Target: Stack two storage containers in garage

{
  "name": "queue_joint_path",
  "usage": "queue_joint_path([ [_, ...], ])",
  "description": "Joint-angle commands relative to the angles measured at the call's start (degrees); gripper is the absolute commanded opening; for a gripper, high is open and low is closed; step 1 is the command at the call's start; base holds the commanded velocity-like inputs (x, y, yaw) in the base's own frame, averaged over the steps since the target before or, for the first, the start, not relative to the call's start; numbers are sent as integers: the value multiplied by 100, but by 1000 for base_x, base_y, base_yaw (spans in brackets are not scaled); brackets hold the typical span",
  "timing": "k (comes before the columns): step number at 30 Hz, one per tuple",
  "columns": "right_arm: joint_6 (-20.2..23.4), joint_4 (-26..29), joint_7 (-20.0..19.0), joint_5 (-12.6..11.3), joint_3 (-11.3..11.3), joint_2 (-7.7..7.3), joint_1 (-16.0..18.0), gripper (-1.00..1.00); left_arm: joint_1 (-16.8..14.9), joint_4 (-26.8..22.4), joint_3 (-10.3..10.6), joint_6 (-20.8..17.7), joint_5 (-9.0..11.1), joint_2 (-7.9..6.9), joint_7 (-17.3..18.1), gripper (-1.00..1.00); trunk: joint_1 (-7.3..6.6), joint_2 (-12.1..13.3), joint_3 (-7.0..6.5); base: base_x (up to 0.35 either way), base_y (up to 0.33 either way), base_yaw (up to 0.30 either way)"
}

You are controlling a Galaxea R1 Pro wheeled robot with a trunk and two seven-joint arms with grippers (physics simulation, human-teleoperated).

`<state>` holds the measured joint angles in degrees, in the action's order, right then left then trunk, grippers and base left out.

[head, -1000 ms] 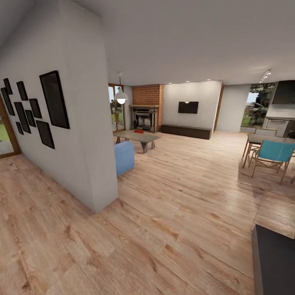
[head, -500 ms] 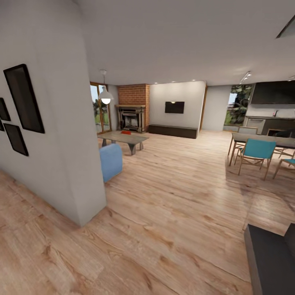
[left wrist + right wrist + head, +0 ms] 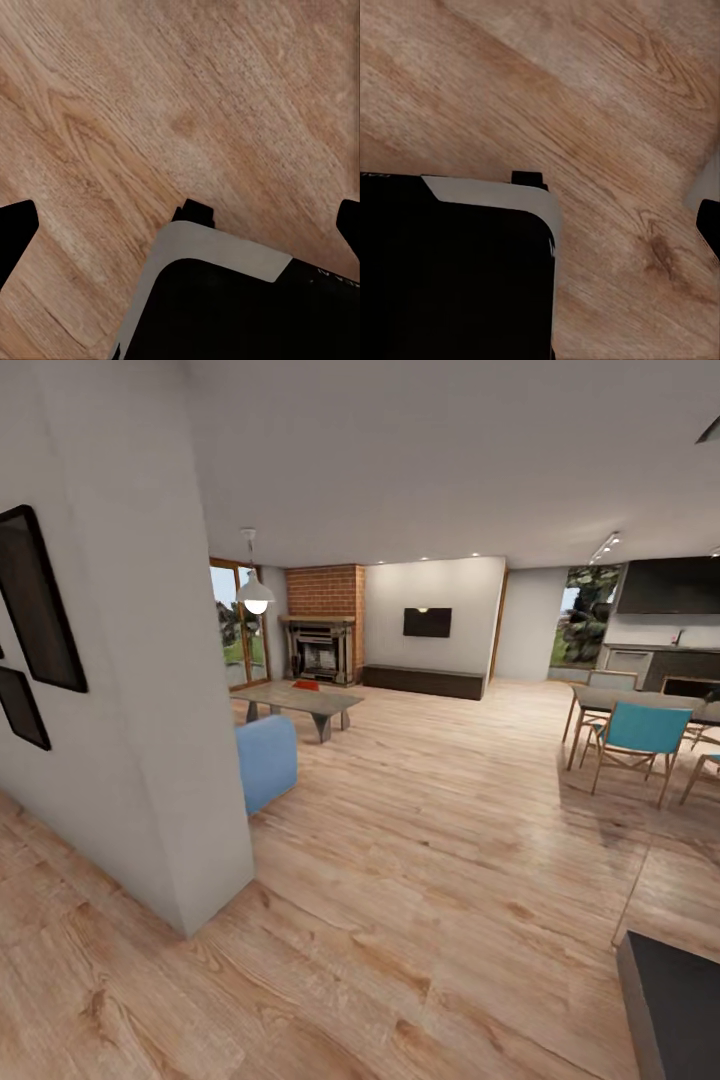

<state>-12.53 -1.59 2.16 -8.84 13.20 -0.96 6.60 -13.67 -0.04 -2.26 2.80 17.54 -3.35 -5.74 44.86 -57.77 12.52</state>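
The living room (image 3: 430, 800) opens ahead, light plank floor (image 3: 420, 920) running to a brick fireplace (image 3: 322, 640) at 12 o'clock. Against the earlier head pictures the whole scene has slid. The white wall corner (image 3: 200, 840) at 9 o'clock now stands closer and further to the side, and most of its black frames have gone off the edge. That is the camera moving, not the furniture, so I judge the robot to be rolling round the corner into the room, with the fetch not yet begun.

A small orange-red patch, likely a container (image 3: 306, 685), lies on the low worktop (image 3: 300, 700) at 11 o'clock, far off. It is too small to tell whether it is one bin or two. The garage is nowhere in these pictures.

Both wrist views look down on bare planks past the robot's dark base (image 3: 240, 315). The left pincer (image 3: 182, 229) is spread wide and empty, a fingertip (image 3: 15, 232) at each side of its view. Of the right pincer (image 3: 547, 225) one fingertip (image 3: 711, 225) shows and the base covers the other side, so I cannot tell its spread.

Edges to mind:
- The wall corner sits close at 9 o'clock.
- The blue sofa (image 3: 266, 760) is just beyond it at 10, near the worktop's end.
- A dark block (image 3: 675, 1000) stands at 5 o'clock.
- The dining chairs (image 3: 640, 738) at 2 are well apart.

A broad lane of open floor between 11 and 1 leads straight to the worktop.
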Motion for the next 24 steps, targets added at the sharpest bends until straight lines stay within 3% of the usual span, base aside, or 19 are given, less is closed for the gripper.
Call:
queue_joint_path([
  [1,-32,-17,3,-59,50,1,8,100,-4,4,-17,18,11,2,-7,100,4,-4,7,323,0,0],
  [10,-38,-17,33,-94,-4,11,8,100,-4,4,-17,38,4,18,-7,100,4,-4,7,323,0,-30],
  [24,-46,-18,65,-58,-1,20,8,100,-4,4,-13,45,5,18,-7,100,4,-4,7,323,0,-240],
])
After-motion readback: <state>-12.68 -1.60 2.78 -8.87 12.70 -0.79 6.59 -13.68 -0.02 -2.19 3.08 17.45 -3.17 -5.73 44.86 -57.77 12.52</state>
